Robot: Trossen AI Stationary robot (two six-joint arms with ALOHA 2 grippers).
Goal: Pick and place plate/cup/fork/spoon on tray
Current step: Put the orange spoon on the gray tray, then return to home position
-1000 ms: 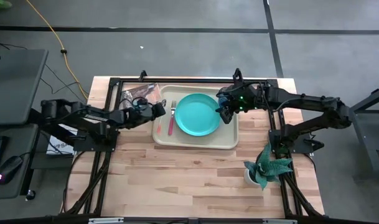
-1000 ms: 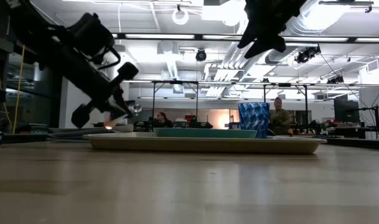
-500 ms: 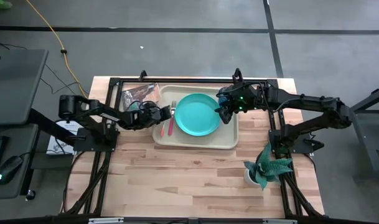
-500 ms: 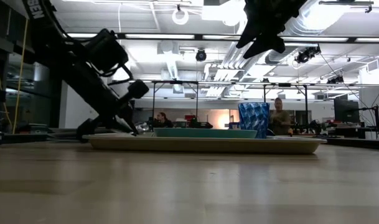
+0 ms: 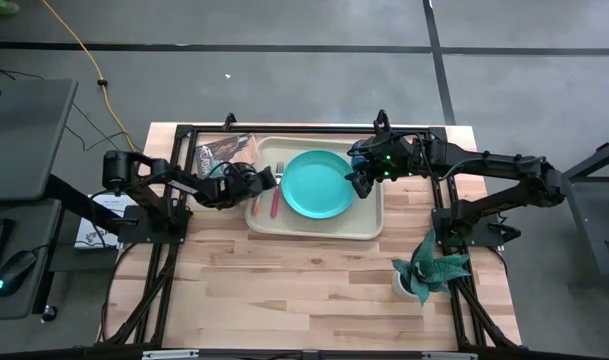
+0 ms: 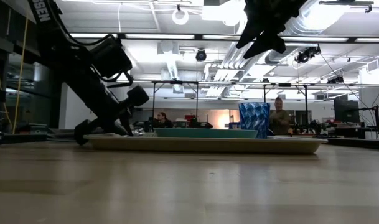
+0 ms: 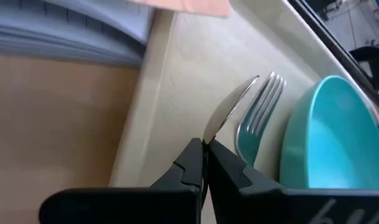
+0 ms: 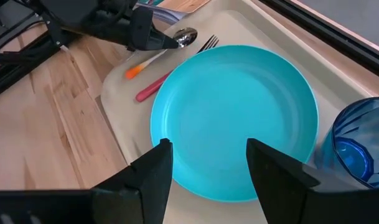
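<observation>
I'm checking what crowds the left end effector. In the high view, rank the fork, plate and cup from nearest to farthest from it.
From the left end effector:
1. Fork, just beside it, at the tray's left.
2. Plate, mid-tray.
3. Cup, at the tray's right edge.

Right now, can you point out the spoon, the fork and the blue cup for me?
spoon (image 8: 185, 37): right wrist view, on its silver bowl, at the left gripper's tips.
fork (image 8: 153, 89): right wrist view, on its red handle, on the tray.
cup (image 6: 254, 117): low view, on its blue wall.

one plate (image 5: 317, 184), one cup (image 8: 356, 144), one fork (image 8: 175, 71)
</observation>
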